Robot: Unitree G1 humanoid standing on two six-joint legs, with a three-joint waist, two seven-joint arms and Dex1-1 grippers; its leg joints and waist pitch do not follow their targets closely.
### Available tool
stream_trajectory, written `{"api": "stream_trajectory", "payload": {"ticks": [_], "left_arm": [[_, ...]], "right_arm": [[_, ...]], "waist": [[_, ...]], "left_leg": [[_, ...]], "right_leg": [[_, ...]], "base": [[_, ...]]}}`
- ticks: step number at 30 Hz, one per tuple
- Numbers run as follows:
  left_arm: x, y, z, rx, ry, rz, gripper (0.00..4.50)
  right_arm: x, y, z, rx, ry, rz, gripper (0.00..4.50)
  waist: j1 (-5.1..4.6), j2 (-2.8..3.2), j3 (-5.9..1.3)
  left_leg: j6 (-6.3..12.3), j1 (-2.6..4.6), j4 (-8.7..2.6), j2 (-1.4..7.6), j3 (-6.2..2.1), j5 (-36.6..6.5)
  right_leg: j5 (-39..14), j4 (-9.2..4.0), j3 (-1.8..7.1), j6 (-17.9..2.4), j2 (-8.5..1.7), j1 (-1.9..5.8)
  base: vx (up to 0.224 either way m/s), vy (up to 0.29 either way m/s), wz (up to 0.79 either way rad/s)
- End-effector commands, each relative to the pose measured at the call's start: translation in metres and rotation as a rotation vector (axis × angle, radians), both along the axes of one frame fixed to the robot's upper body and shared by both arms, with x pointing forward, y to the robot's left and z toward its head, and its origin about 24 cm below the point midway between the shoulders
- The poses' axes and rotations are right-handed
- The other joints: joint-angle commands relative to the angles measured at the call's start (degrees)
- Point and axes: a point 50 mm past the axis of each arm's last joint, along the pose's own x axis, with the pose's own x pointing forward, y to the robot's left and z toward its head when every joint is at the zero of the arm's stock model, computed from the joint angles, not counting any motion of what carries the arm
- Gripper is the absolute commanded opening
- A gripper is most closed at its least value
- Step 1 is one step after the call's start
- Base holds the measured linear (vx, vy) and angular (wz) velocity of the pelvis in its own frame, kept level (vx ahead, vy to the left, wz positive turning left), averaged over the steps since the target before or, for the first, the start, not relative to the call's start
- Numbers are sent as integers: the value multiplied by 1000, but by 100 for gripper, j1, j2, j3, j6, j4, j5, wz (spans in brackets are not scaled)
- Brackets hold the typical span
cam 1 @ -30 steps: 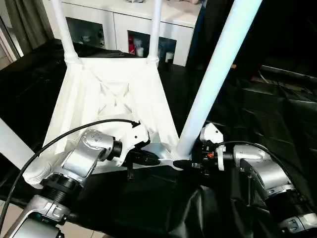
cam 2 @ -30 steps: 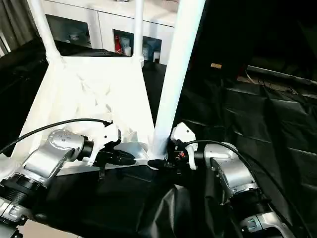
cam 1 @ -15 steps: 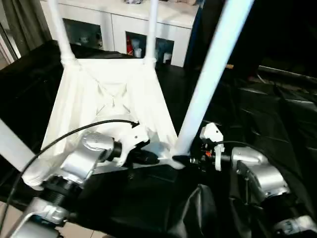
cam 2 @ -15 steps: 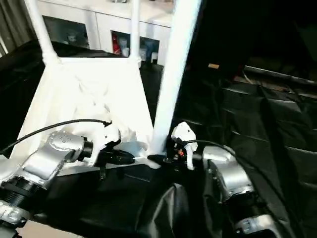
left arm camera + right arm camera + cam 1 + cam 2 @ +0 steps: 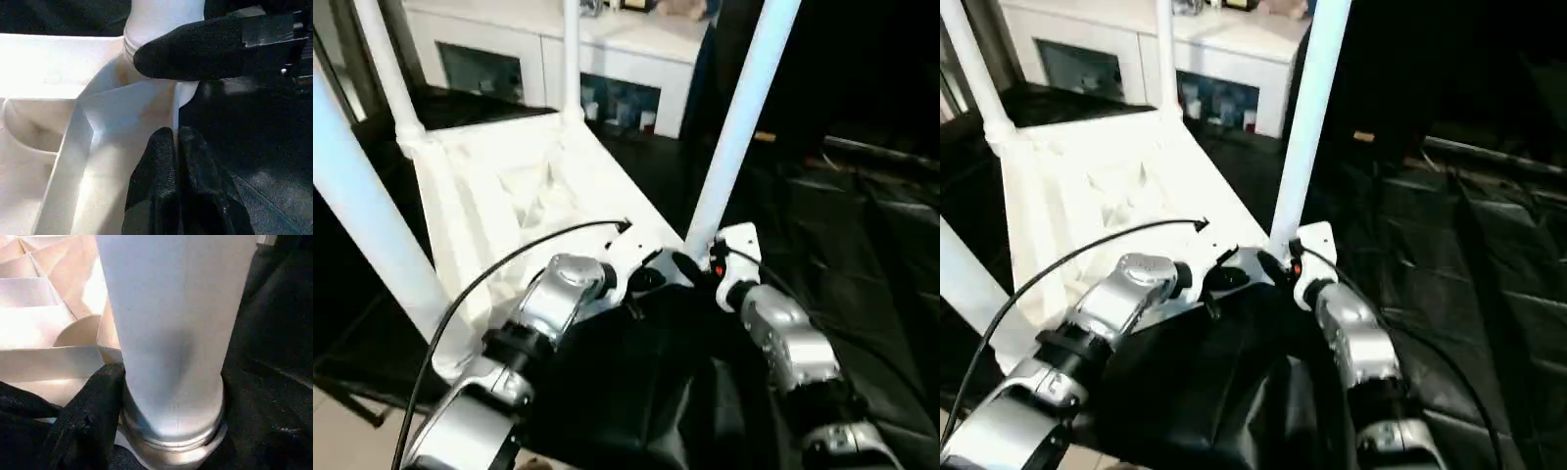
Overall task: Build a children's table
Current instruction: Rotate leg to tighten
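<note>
The white children's table lies upside down, its ribbed underside (image 5: 533, 186) facing up and its legs standing upright. My right gripper (image 5: 698, 266) is shut around the base of the near right leg (image 5: 736, 127), where it meets the corner socket; one black finger (image 5: 93, 411) presses against the leg (image 5: 171, 328). Right beside it, my left gripper (image 5: 654, 280) is shut, its fingertips (image 5: 164, 142) against the thin rim of the tabletop (image 5: 122, 127) at that corner. The near left leg (image 5: 367, 215) rises large at the left.
Black cloth (image 5: 862, 245) covers the ground around and under the table, bunched up beneath my forearms. A white cabinet with glass doors (image 5: 636, 59) stands behind the table. The two far legs (image 5: 571, 59) rise in front of it.
The table has turned, so its far end sits more to the left and the near left leg looms larger. Both grippers stay at the near right corner with their hold unchanged.
</note>
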Motion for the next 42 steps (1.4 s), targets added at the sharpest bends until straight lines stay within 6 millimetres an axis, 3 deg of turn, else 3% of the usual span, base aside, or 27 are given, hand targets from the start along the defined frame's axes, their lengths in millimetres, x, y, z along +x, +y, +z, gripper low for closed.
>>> {"api": "stream_trajectory", "payload": {"ticks": [1, 4, 7, 12, 13, 14, 16, 19, 26, 37, 41, 42], "left_arm": [[-3, -2, -3, -2, -7, -35, 0], [-8, 9, -2, -29, 12, -83, 0], [-13, 23, -2, -47, 36, -141, 0], [-27, 51, 2, -61, 88, -273, 0], [-30, 55, 4, -70, 97, -287, 0], [-31, 57, 5, -75, 101, -294, 0], [-35, 64, 9, -93, 126, -326, 0], [-35, 70, 10, -88, 125, -322, 0], [-35, 73, 11, -86, 124, -313, 0], [-35, 69, 10, -90, 119, -300, 0], [-20, 59, 1, -23, 70, -102, 0], [-14, 51, -2, -19, 52, -35, 0]], "right_arm": [[-6, 38, 17, 68, -83, 238, 337], [-5, 26, 24, 77, -96, 298, 343], [-9, 13, 26, 32, -79, 419, 381], [-20, -12, 28, -64, -32, 616, 381], [-21, -15, 28, -71, -27, 640, 381], [-22, -17, 29, -74, -24, 652, 381], [-25, -20, 28, -93, -4, 704, 381], [-27, -19, 25, -120, 20, 746, 381], [-28, -15, 25, -104, 20, 767, 381], [-30, -11, 20, -73, 35, 744, 289], [-18, -11, 6, -71, 54, 497, 272], [-14, -10, 3, -46, 64, 384, 271]], "waist": [[7, -36, -302], [-2, -16, -320], [-1, -19, -317], [-11, 1, -296], [-11, -29, -296], [-2, -5, -299], [-9, -33, -287], [-10, -22, -288], [-1, -48, -283], [1, -49, -291], [-29, -57, -265], [-37, -86, -261]], "left_leg": [[38, 7, -398, 97, -33, -1380], [95, -21, -393, 111, -32, -1189], [208, -35, -377, 115, -20, -1045], [253, 6, -377, 141, -3, -1080], [253, 9, -378, 140, -2, -1092], [239, 19, -379, 148, -1, -1111], [223, 14, -387, 145, 4, -1123], [187, 22, -382, 142, 6, -1127], [163, 17, -381, 136, 6, -1103], [177, 16, -368, 131, 12, -989], [72, 23, -389, 130, 8, -1162], [-36, 53, -391, 117, -1, -1343]], "right_leg": [[-1783, -518, 209, -782, -406, 223], [-1479, -473, 209, -852, -408, 252], [-1205, -442, 209, -962, -400, 280], [-1140, -426, 217, -1081, -389, 232], [-1175, -425, 214, -1091, -389, 234], [-1175, -415, 219, -1125, -396, 228], [-1226, -420, 218, -1133, -389, 225], [-1209, -414, 221, -1142, -388, 219], [-1346, -421, 225, -1077, -396, 222], [-1120, -399, 225, -1138, -395, 237], [-1513, -450, 224, -1049, -395, 209], [-1940, -498, 220, -930, -403, 194]], "base": [[0, 0, 0], [0, 0, 0], [0, 0, 0], [0, 0, 0], [0, 0, 0], [0, 0, 0], [0, 0, 0], [0, 0, 0], [0, 0, 0], [0, 0, 0], [0, 0, 0], [0, 0, 0]]}}
